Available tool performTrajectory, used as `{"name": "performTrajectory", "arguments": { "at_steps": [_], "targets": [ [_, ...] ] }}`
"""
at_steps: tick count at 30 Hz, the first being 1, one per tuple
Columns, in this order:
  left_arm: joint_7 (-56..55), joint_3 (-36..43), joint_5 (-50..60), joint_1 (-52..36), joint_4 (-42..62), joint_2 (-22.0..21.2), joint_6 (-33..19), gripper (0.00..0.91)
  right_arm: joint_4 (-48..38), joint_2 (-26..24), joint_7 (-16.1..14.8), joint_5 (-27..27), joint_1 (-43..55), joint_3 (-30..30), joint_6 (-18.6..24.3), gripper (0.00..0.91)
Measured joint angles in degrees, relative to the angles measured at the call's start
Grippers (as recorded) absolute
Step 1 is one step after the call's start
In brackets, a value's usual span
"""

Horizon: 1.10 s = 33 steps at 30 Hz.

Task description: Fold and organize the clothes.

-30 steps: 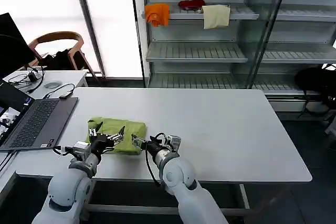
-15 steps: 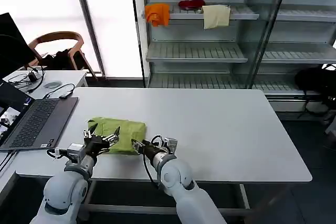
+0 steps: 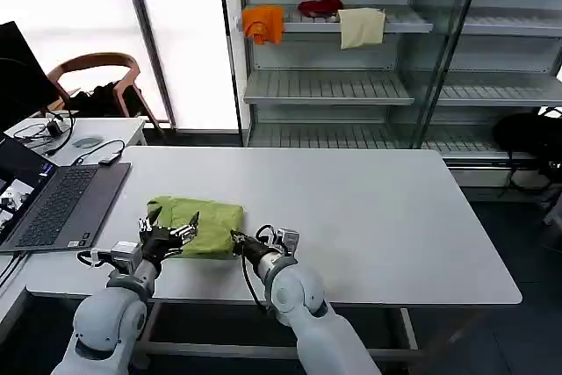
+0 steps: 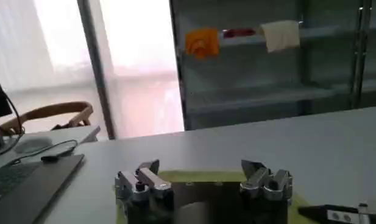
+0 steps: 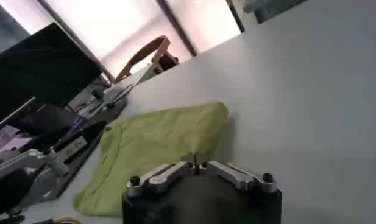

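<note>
The clothes are one lime-green T-shirt (image 3: 200, 224), folded into a small rectangle on the white table (image 3: 378, 217) near its front left. My left gripper (image 3: 171, 233) is open at the shirt's front-left edge, its fingers spread wide above the green fabric (image 4: 181, 177). Low over the table at the shirt's front-right corner sits my right gripper (image 3: 235, 238), shut. In the right wrist view its fingertips (image 5: 198, 159) meet right at the edge of the shirt (image 5: 157, 143). I cannot tell whether any cloth is pinched between them.
An open laptop (image 3: 61, 204) lies left of the shirt at the table's left edge. A side table with cables (image 3: 79, 133) and a chair (image 3: 97, 76) stand behind it. Shelves at the back hold an orange (image 3: 263, 22), a red (image 3: 320, 6) and a cream cloth (image 3: 362, 27).
My left gripper has drawn back a little to the left, off the shirt's top toward its front-left edge. The right gripper has barely shifted. The shirt lies as before.
</note>
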Motion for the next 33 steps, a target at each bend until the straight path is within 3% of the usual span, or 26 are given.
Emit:
{"name": "performTrajectory", "arguments": {
  "at_steps": [16,17,18,25,33],
  "targets": [
    [-0.07,0.15,-0.06,-0.64,0.94,-0.39,-0.59,0.907,6.64,0.00,-0.14,2.33,-3.48,7.24,-0.09,0.000],
    [-0.07,0.15,-0.05,-0.68,1.01,-0.41,-0.67,0.907,7.22,-0.01,-0.36,2.51,-3.89,7.64,-0.09,0.262],
    [-0.07,0.16,-0.04,-0.70,1.15,-0.42,-0.75,0.907,7.72,-0.23,-0.62,2.74,-4.26,7.93,-0.10,0.907],
    [-0.07,0.53,0.10,-1.03,1.64,-0.69,-0.92,0.907,8.73,-4.10,-2.94,2.05,-5.70,8.89,-0.14,0.907],
    [-0.08,0.58,0.27,-1.30,1.51,-0.89,-0.81,0.907,5.52,-3.84,-4.28,-0.66,-3.46,6.62,-0.16,0.907]
  ]
}}
